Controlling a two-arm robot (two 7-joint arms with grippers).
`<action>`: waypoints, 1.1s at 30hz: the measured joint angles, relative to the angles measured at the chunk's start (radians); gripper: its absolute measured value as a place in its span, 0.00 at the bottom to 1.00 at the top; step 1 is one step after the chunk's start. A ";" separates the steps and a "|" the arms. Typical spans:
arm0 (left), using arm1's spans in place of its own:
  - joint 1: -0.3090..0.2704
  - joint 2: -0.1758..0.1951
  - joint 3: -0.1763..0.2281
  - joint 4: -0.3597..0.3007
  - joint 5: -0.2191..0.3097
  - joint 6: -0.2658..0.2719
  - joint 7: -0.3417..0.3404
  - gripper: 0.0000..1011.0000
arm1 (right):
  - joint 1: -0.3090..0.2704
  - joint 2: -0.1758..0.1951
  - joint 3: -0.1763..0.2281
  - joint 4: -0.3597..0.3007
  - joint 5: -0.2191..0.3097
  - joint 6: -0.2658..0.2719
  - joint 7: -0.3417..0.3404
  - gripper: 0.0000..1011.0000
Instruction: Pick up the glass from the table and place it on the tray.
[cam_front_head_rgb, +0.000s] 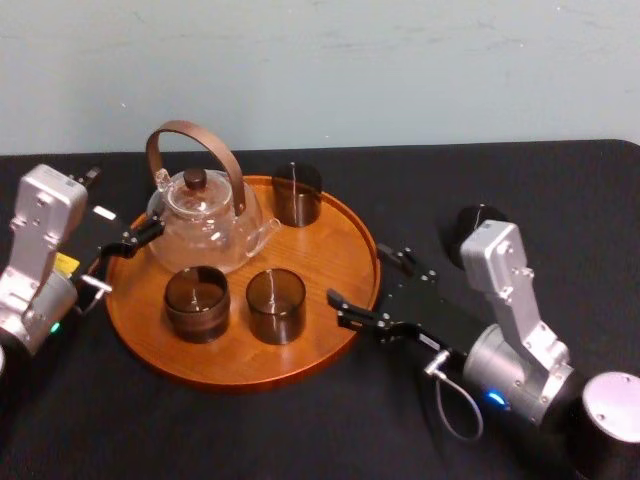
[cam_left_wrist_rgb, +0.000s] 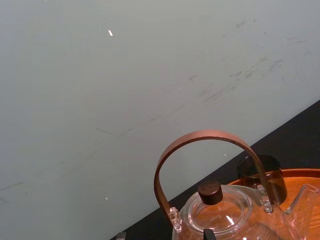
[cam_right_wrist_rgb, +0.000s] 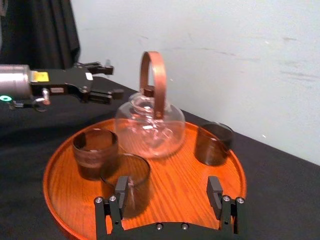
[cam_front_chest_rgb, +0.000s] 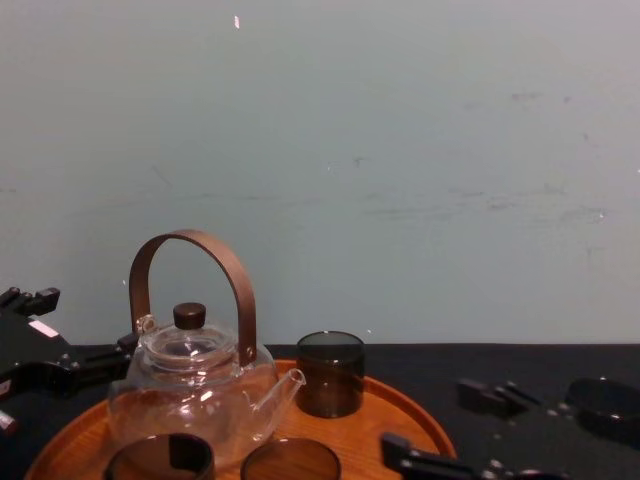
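Risk: leaving the tray's (cam_front_head_rgb: 200, 372) three o'clock rim, the spread right hand (cam_front_head_rgb: 360, 277) could topple the glass (cam_front_head_rgb: 478, 220) by its wrist; spread left hand (cam_right_wrist_rgb: 114, 79) idles at nine o'clock

1. Our left gripper (cam_front_head_rgb: 118, 208) reaches in from the table's (cam_front_head_rgb: 560, 190) left edge, fingers spread apart.
2. Our right gripper (cam_front_head_rgb: 355, 272) reaches in from the front right corner, arm bent, fingers wide apart.

The tray (cam_front_head_rgb: 335, 250) is orange-brown wood, grain visible, with a soft sheen. The table (cam_front_head_rgb: 560, 190) wears matt black cloth. The teapot (cam_front_head_rgb: 205, 225) is clear glossy glass with a smooth brown wooden handle; the glasses (cam_front_head_rgb: 275, 305) are smoky and smooth.
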 joint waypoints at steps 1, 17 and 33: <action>0.000 0.000 0.000 0.000 0.000 0.000 0.000 0.99 | -0.011 0.005 0.010 -0.005 0.003 0.000 -0.003 0.99; 0.000 0.000 0.000 0.000 0.000 0.000 0.000 0.99 | -0.095 0.034 0.103 -0.001 0.044 -0.008 -0.024 0.99; 0.000 0.000 0.000 0.000 0.000 0.000 0.000 0.99 | -0.115 0.029 0.192 0.047 0.069 -0.018 -0.053 0.99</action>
